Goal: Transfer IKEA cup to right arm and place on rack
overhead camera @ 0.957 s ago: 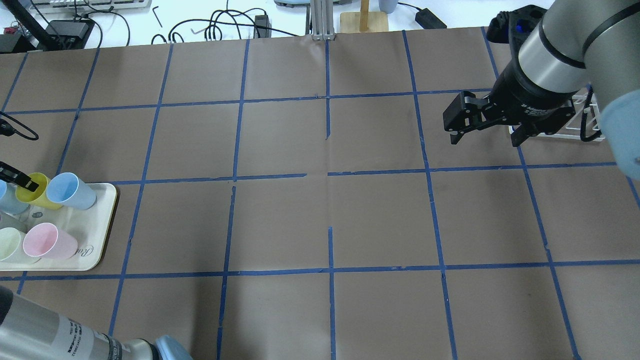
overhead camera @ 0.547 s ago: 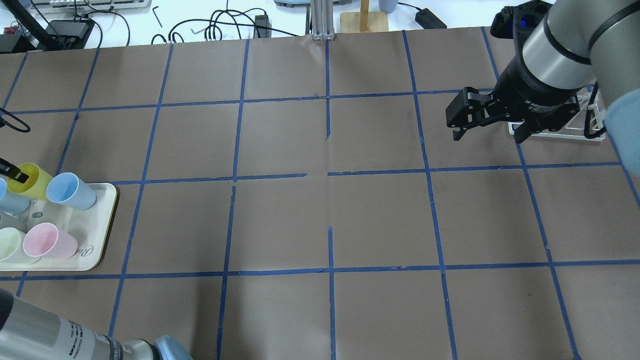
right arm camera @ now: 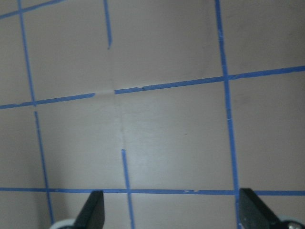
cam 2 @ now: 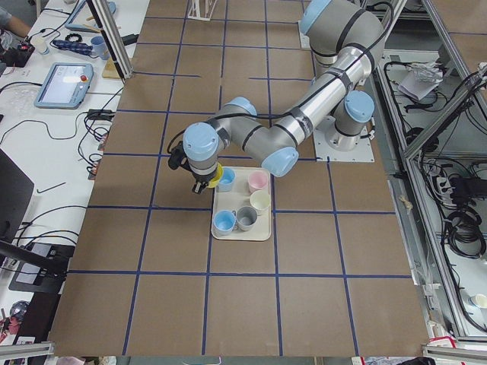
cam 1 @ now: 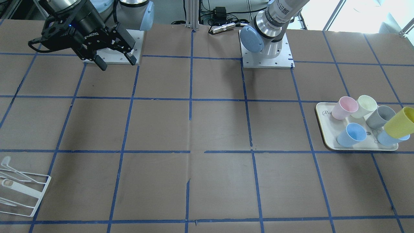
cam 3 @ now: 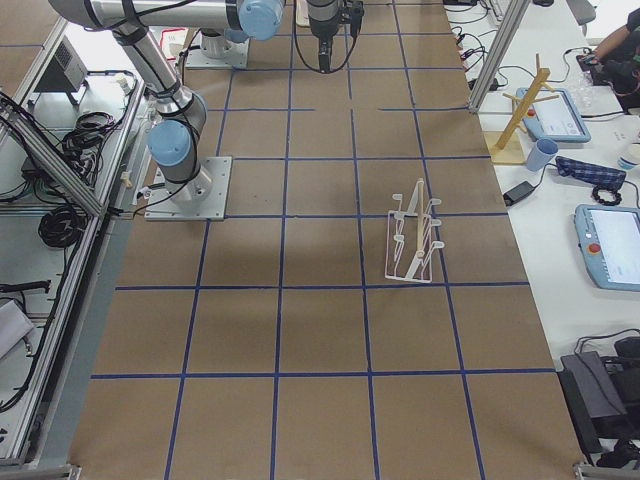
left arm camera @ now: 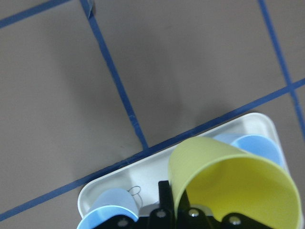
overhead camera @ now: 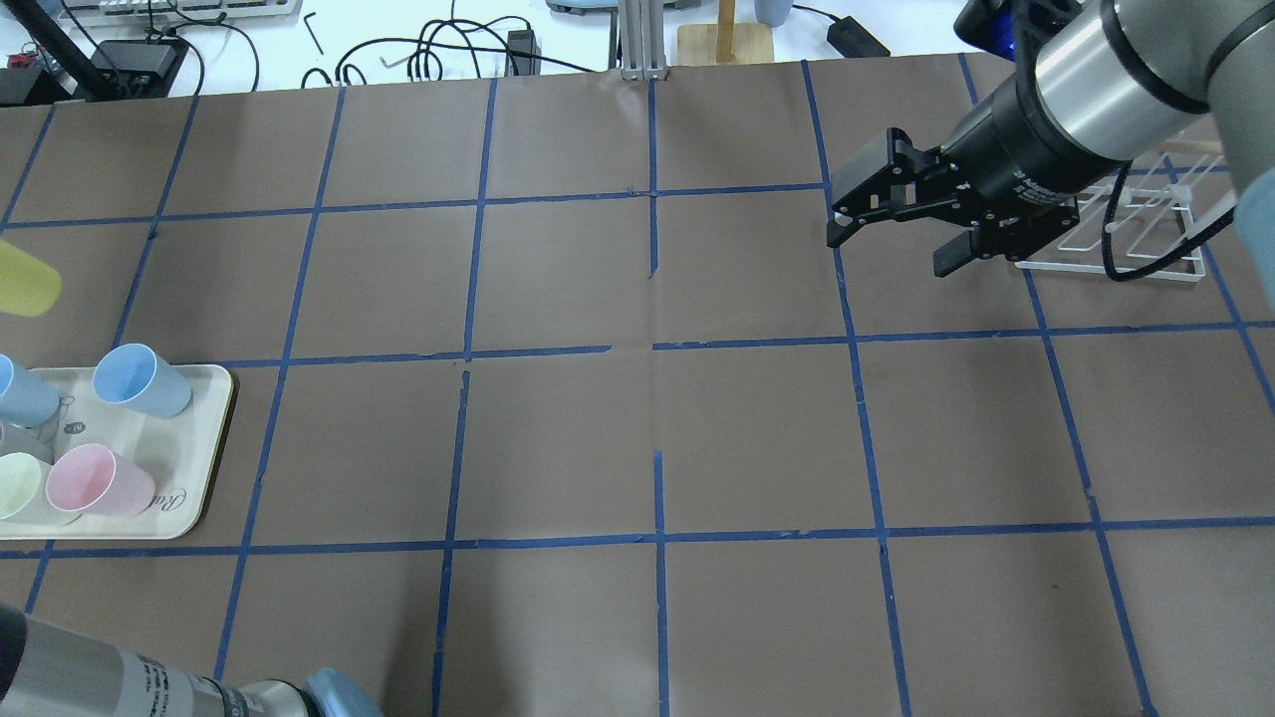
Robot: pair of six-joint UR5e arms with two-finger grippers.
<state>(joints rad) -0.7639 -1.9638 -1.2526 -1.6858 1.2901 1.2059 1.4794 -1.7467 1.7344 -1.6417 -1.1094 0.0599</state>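
Observation:
The bright yellow IKEA cup is held tilted in my left gripper, which is shut on its rim, one finger inside. It hangs clear above the cream tray, at the right edge of the front view and at the left edge of the overhead view. My right gripper is open and empty, hovering above the table some way from the white wire rack. The right wrist view shows its fingers spread over bare table. The rack holds nothing.
The tray holds two light blue cups, a pink cup, a pale cream cup and a grey cup. A wooden stand and cables lie beyond the table's far edge.
My left gripper has lifted the yellow cup off the tray and carried it up and away. My right gripper has moved left, toward the table's middle.

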